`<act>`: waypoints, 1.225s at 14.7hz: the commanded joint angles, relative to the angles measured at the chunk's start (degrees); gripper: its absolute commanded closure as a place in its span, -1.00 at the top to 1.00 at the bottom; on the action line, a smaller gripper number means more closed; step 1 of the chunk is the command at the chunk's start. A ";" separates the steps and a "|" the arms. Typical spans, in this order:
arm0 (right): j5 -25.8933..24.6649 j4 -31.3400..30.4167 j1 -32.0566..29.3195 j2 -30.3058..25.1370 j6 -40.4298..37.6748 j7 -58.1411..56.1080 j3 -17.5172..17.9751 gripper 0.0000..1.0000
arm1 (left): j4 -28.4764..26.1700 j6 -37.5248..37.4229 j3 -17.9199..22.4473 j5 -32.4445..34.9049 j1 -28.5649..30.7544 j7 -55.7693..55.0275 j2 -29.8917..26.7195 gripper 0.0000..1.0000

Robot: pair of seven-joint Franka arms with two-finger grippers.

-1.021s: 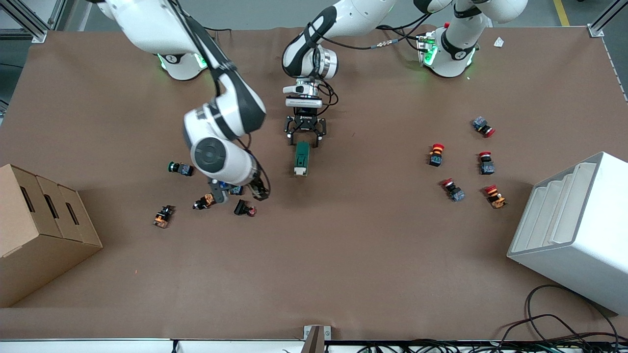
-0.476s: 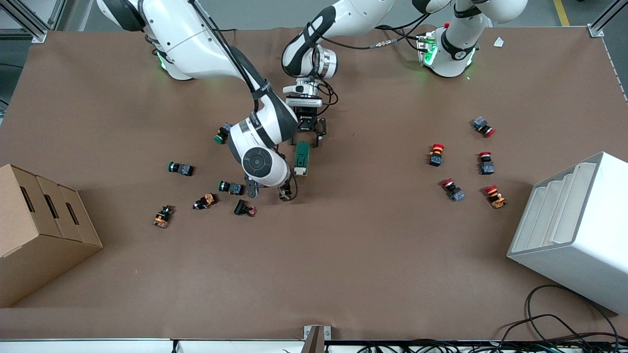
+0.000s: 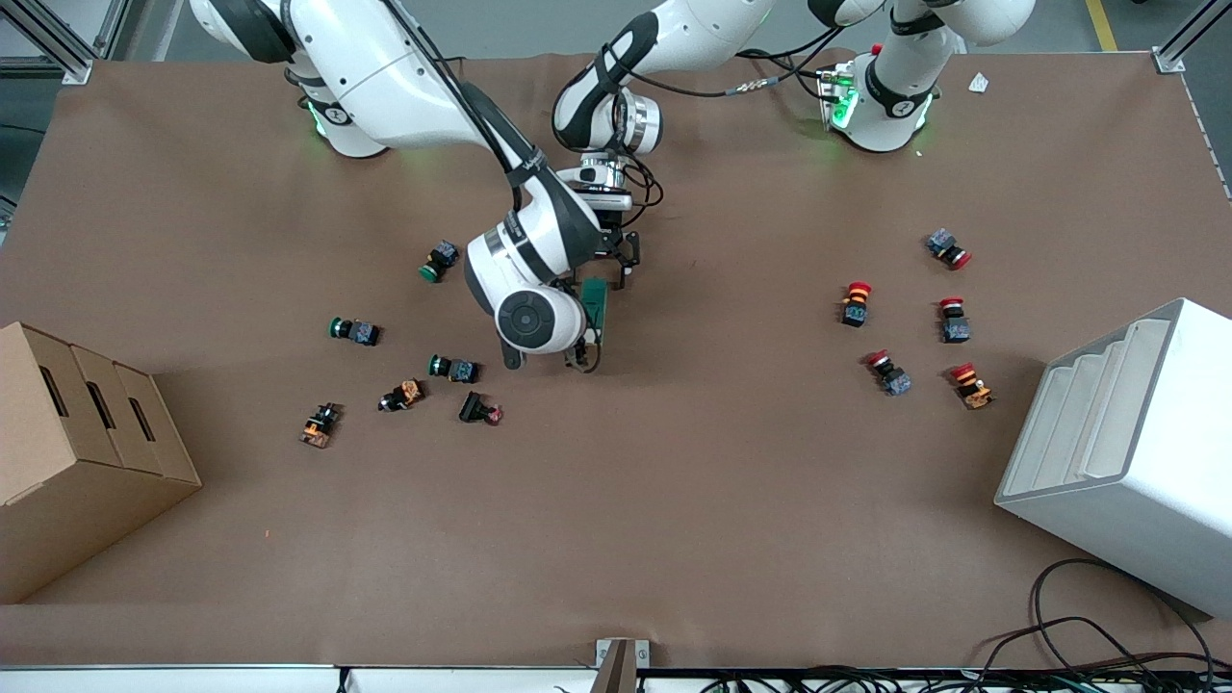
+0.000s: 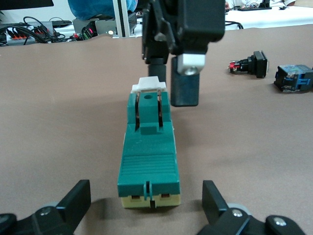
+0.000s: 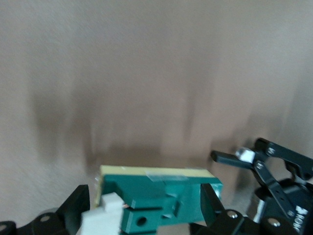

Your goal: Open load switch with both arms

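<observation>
The load switch point(image 3: 599, 306) is a dark green oblong block lying on the brown table mat near its middle. In the left wrist view its cream end point(image 4: 150, 199) lies between the fingertips of my open left gripper point(image 4: 145, 196), with a gap on each side. My left gripper point(image 3: 602, 274) sits at the switch's end toward the robot bases. My right gripper point(image 3: 581, 354) hangs low at the white toggle point(image 4: 150, 84) end, open. The right wrist view shows the load switch point(image 5: 161, 198) between the right gripper's point(image 5: 144, 208) fingers. The right arm's wrist hides part of the switch in the front view.
Green-capped push-buttons point(image 3: 438, 260) point(image 3: 351, 330) point(image 3: 452, 367) and other small buttons point(image 3: 479, 411) lie toward the right arm's end. Red-capped push-buttons point(image 3: 855, 301) cluster toward the left arm's end. A cardboard box point(image 3: 87, 443) and a white rack point(image 3: 1126, 443) stand at the table's two ends.
My right arm has swung from over the green push-buttons across to the load switch, bringing its open gripper to the toggle end. The left gripper and the switch have stayed put.
</observation>
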 commanded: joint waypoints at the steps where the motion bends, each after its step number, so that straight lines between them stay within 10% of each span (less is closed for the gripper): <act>1: 0.95 1.30 0.16 -0.15 -2.98 0.78 0.47 1.00 | 1.05 0.63 0.28 0.25 0.45 0.27 3.37 0.99; 18: 2.80 5.27 3.58 0.20 -19.25 0.78 0.47 1.00 | 1.13 0.36 0.28 0.16 0.36 0.71 4.16 0.99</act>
